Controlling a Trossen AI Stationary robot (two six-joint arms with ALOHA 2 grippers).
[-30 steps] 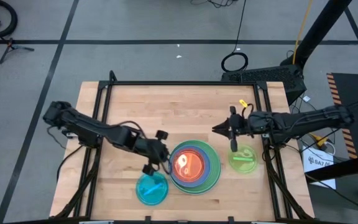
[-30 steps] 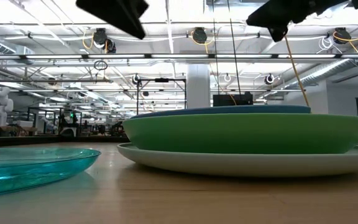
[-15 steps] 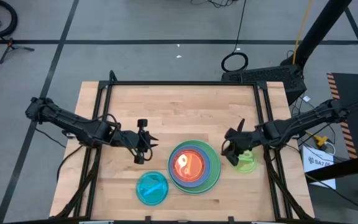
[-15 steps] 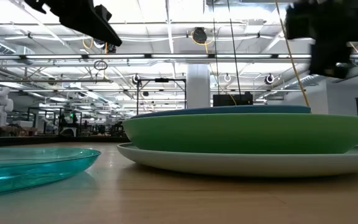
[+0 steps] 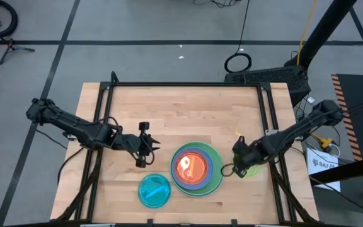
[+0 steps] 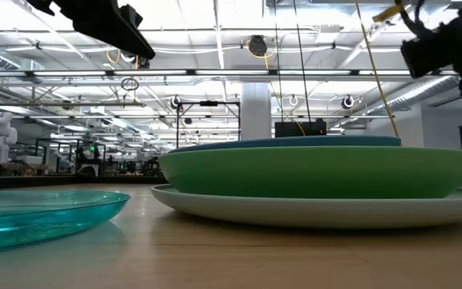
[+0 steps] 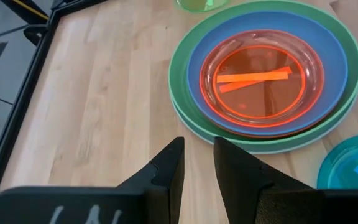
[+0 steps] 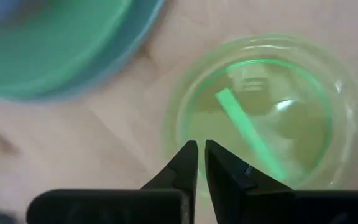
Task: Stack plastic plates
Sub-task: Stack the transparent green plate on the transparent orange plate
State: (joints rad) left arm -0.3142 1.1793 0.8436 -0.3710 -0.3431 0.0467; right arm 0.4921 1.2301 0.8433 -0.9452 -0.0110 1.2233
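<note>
- Surface: light wooden table (image 5: 169, 107) with a black frame along its edges, standing on a grey floor marked with dark lines.
- Room, low view: open hall with ceiling lights, pipes and racks beyond the table.
- Stack of plates (image 5: 197, 169) sits near the table's front, right of centre: pale plate at the bottom, green, then blue, with an orange plate (image 7: 265, 81) uppermost.
- Translucent cyan plate (image 5: 154, 190) lies alone, just beside the stack at its front left.
- Lime plate (image 8: 266, 112) lies alone to the stack's right.
- Left gripper (image 5: 145, 146) hovers left of the stack, fingers nearly closed, holding nothing.
- Right gripper (image 5: 237, 165) sits between stack and lime plate, fingers (image 8: 185, 163) a narrow slit apart over the lime plate's rim, empty.
</note>
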